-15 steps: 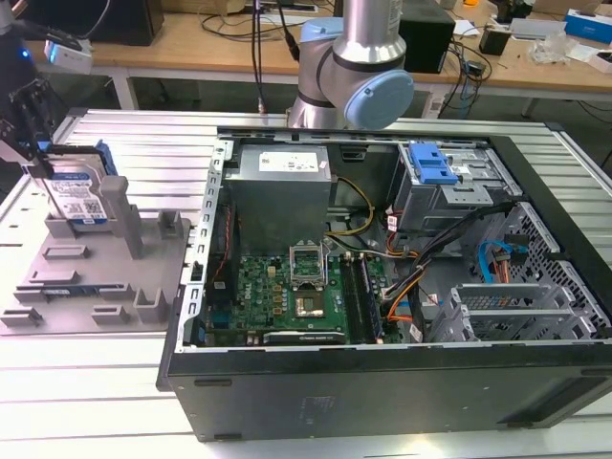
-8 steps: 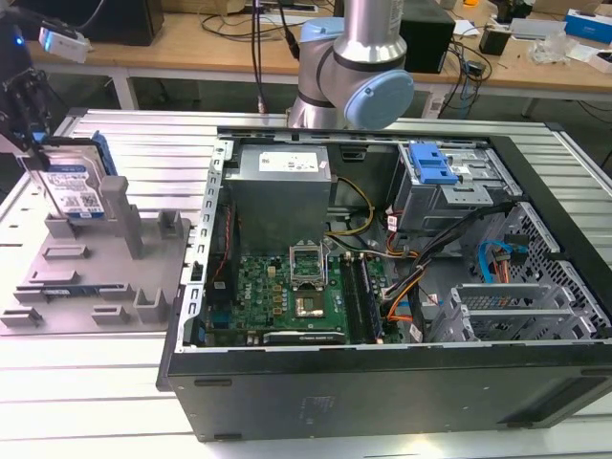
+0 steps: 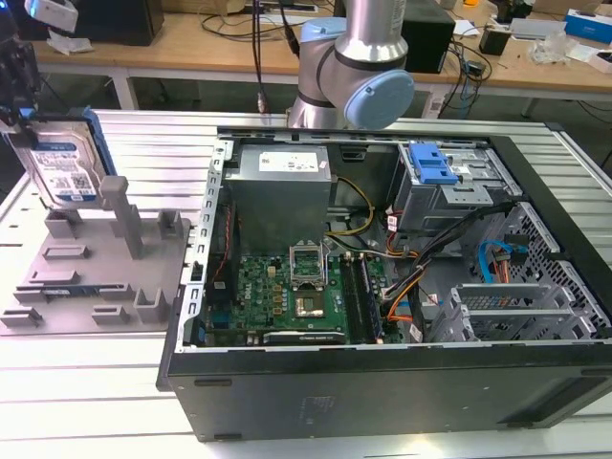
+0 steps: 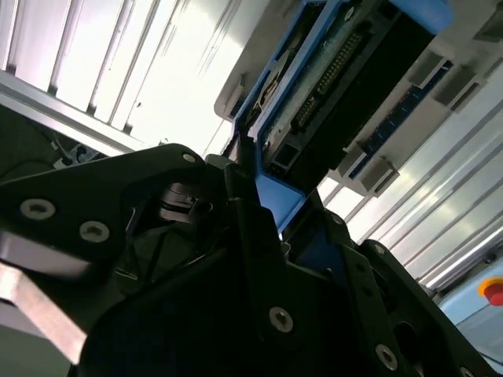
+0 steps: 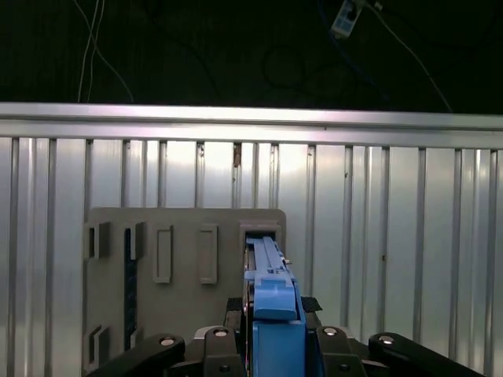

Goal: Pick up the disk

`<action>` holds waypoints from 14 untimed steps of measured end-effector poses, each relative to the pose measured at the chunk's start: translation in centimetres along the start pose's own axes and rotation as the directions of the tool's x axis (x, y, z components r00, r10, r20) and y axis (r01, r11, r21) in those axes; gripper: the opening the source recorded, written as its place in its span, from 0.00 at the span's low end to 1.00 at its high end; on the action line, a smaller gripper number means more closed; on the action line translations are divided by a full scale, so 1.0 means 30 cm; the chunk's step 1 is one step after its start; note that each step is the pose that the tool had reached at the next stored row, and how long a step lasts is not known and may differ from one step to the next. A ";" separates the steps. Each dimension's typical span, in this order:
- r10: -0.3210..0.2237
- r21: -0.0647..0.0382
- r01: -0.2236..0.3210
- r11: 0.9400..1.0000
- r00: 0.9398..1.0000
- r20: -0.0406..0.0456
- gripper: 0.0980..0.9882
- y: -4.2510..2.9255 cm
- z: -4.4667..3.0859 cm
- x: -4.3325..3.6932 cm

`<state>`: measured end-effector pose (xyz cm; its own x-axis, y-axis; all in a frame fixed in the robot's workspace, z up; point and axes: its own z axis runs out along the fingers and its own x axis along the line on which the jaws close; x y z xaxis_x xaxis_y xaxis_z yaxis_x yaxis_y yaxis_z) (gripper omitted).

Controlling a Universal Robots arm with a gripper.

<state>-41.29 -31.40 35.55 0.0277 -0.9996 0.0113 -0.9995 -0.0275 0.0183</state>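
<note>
My fingers (image 5: 271, 345) are clamped on the disk (image 3: 65, 164), gripping its blue side rail edge-on. Disk is upright, lifted above the grey holder (image 3: 96, 277) at the exterior view's left. Ext view shows white/blue label. First wrist view shows rail edge + flat holder w/ rectangular slots; second wrist view shows connector end. Ribbed alu desk (image 3: 86, 402) underneath, open PC case (image 3: 382, 287) beside.

Silver-grey disk (image 3: 59, 170) with white-and-blue label and blue side rails, upright on edge, raised above holder.
</note>
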 end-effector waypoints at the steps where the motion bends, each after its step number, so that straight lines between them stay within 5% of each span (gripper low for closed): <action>1: 0.000 0.000 0.000 1.000 1.000 0.000 0.30 0.000 -0.024 0.000; 7: 0.000 0.000 0.000 1.000 1.000 0.002 0.30 0.003 -0.156 0.002; 13: 0.000 0.000 0.000 1.000 1.000 0.008 0.30 0.004 -0.364 0.006; 14: 0.000 0.000 0.000 1.000 1.000 0.010 0.30 0.003 -0.377 0.007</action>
<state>-41.17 -31.46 46.86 0.0278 -0.9996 0.0015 -0.9995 -0.0278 0.0180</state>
